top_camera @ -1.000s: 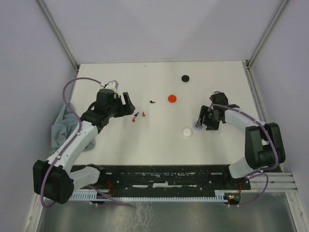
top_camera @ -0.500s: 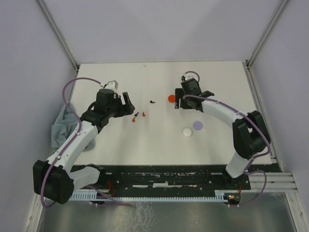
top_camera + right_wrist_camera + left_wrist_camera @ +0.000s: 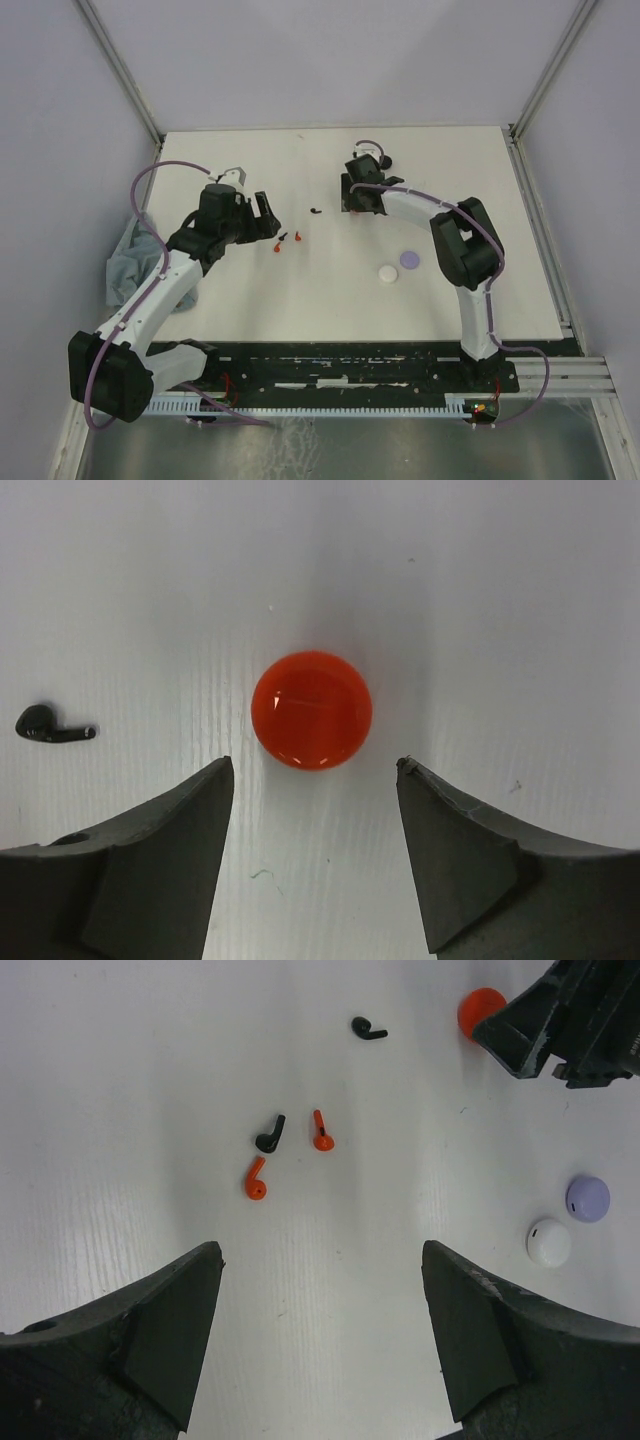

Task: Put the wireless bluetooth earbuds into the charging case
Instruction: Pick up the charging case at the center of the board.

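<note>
Two red earbuds [image 3: 255, 1178], tiny and stemmed, lie beside a black earbud [image 3: 270, 1135] on the faintly ribbed white worktop [image 3: 120, 1080], ahead of our left end effector [image 3: 320, 1260], which is spread wide. From above we cannot see the red case [image 3: 311, 710]. This glossy disc sits just beyond the spread fingers of the right end effector [image 3: 315, 768], untouched.

On the white table [image 3: 450, 200], the left gripper [image 3: 268, 215] sits at 9 o'clock of centre. Two red earbuds [image 3: 278, 247] and a black earbud [image 3: 284, 237] lie near it at its 5 o'clock. A second black earbud [image 3: 316, 210] lies at 9 o'clock of the right gripper [image 3: 358, 205]. The white case [image 3: 388, 273] and the lavender case [image 3: 409, 259] sit side by side at 4 o'clock of centre.
</note>
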Motion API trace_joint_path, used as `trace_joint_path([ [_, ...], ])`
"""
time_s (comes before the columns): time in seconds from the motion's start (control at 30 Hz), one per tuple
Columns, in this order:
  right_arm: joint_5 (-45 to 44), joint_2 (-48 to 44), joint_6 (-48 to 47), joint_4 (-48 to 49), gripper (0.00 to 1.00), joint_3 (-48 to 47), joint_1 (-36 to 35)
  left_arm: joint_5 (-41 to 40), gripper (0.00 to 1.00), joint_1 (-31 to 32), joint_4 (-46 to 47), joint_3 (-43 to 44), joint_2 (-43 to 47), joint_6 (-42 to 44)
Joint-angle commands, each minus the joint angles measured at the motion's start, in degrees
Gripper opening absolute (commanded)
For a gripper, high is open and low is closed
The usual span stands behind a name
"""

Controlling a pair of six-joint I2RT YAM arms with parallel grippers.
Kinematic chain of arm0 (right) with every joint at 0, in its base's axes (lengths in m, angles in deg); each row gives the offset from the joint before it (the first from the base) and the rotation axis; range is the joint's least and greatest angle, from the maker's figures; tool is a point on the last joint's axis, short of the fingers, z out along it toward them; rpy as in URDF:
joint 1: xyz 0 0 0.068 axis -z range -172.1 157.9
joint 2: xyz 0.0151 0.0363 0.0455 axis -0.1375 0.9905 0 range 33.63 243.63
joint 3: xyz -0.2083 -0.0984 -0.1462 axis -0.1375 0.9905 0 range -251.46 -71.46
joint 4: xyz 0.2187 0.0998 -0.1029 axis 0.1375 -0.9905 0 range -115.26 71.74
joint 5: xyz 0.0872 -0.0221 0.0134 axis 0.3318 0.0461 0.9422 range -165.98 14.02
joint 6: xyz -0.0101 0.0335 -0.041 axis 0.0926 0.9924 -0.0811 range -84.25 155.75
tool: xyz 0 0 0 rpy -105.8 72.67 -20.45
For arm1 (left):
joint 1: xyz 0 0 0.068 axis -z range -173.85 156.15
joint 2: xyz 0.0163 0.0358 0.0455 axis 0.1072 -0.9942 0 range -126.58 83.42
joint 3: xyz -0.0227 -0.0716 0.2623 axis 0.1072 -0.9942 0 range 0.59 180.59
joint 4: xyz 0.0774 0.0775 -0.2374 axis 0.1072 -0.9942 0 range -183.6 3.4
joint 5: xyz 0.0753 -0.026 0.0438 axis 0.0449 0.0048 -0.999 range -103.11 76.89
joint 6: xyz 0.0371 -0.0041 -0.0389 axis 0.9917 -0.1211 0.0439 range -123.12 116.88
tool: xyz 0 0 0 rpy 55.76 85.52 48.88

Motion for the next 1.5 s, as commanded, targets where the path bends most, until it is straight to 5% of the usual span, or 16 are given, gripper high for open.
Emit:
trace_joint_path([
  [0.0, -1.44, 3.84, -0.76, 1.28, 0.73, -5.83, -0.32, 1.76, 0.87, -0.24, 0.61, 1.11, 0.08, -1.20],
  [0.3, -2.63, 7.86, -1.04, 0.02, 0.58, -8.62, -0.32, 3.71, 0.87, -0.24, 1.56, 1.87, -1.26, -1.87],
  [0.5, -1.58, 2.49, -2.71, 2.78, 0.45, -2.24, -0.78, 7.08, 0.85, -0.25, 3.73, 2.90, -2.97, -3.14],
  [1.07, 7.34, -29.28, -12.46, 23.02, 0.41, 25.39, -7.68, 22.88, 0.78, -0.25, 12.85, 9.07, -7.65, -10.02],
  [1.47, 14.96, -40.22, -25.27, 44.25, 0.40, 35.64, -15.01, 32.03, 0.71, -0.16, 21.73, 8.58, -6.45, -15.22],
])
